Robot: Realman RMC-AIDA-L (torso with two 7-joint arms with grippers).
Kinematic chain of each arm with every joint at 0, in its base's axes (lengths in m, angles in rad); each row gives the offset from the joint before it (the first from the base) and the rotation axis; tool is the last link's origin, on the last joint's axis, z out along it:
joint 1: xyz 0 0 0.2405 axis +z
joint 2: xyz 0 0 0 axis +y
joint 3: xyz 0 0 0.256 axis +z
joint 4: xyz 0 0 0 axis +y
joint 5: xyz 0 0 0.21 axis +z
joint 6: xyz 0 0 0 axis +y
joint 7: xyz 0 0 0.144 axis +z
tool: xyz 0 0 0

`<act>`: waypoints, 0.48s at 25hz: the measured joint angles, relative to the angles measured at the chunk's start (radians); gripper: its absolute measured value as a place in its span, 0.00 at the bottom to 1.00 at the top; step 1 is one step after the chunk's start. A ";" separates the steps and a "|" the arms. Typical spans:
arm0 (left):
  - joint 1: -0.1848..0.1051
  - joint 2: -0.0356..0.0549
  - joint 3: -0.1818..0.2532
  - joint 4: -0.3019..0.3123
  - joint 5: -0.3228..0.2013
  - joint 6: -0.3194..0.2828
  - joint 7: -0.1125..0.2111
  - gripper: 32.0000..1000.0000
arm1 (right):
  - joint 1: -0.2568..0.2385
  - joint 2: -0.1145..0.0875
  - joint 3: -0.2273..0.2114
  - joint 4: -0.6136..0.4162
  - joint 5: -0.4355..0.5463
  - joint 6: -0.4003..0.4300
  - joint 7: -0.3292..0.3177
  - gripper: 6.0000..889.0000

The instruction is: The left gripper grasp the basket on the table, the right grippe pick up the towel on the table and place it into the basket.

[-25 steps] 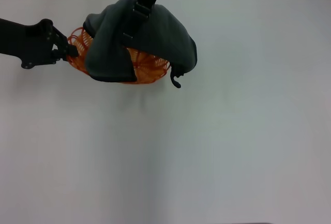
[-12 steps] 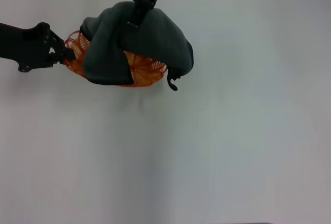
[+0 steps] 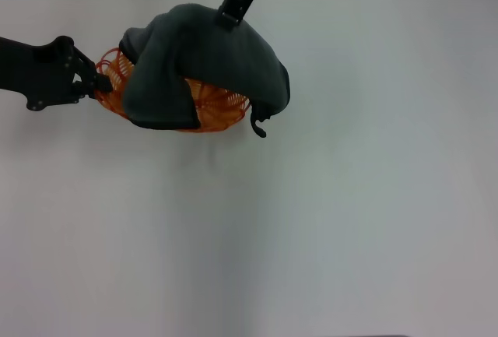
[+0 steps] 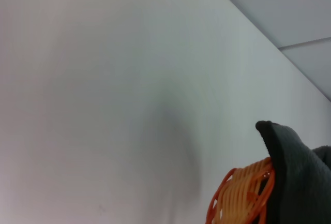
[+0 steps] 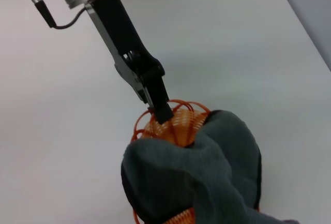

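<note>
While the left gripper (image 3: 99, 82) reaches in from the left edge of the white desk (image 3: 311, 220) with its black fingers (image 5: 161, 107) closed on the looped rim of the orange wire basket (image 3: 214, 107), the basket is held up above the far part of the desk. Draped over the basket, the dark grey-green towel (image 3: 202, 61) covers most of it, spills past the rim on the right, and its small loop (image 3: 259, 127) hangs toward the desk. Above the towel's top fold, the right gripper (image 3: 232, 18) points down, touching or nearly touching the cloth; I cannot tell how its fingers are set.
</note>
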 joint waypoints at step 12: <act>0.001 0.0000 0.000 0.000 0.000 0.000 0.000 0.08 | -0.031 -0.020 0.001 -0.039 -0.001 -0.033 0.013 0.99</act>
